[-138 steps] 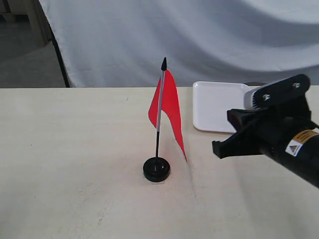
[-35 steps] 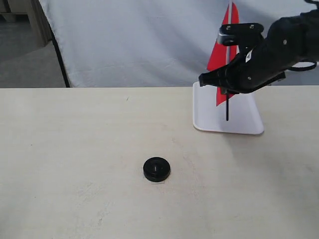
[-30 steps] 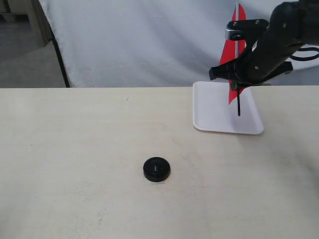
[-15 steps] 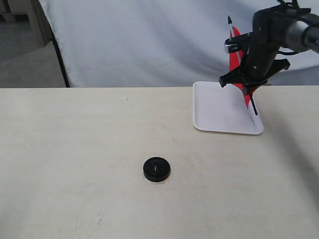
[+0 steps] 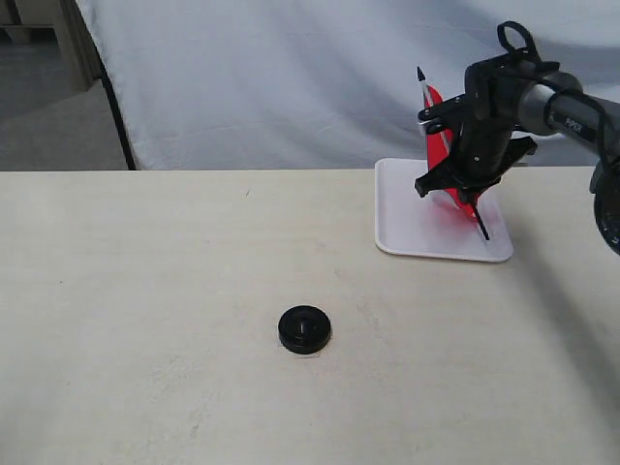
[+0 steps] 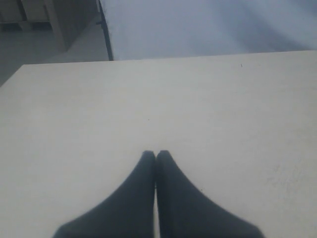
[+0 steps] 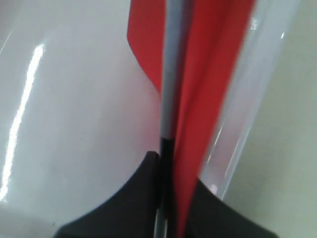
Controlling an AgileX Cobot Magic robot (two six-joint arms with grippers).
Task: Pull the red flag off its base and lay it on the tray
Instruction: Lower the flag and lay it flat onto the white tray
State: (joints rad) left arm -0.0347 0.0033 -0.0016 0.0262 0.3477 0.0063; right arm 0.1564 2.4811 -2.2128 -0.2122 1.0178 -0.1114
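base (image 5: 304,329) sits bare in the lower middle of the frame, and the left gripper (image 6: 155,157) is pinched together on nothing. up in the upper right the right gripper (image 5: 463,180) is clamped on the flag (image 5: 436,131), which is tilted top-left to bottom-right with its bottom end low over the right side of the tray (image 5: 407,225). so i'd say it just needs laying flat.

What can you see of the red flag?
The red flag is bright red cloth on a thin pole, silver above, black below, pointed black tip. It is off the base, tilted over the tray, tip up; whether its lower end touches the tray is unclear. The right gripper holds it, jaws shut on the pole.
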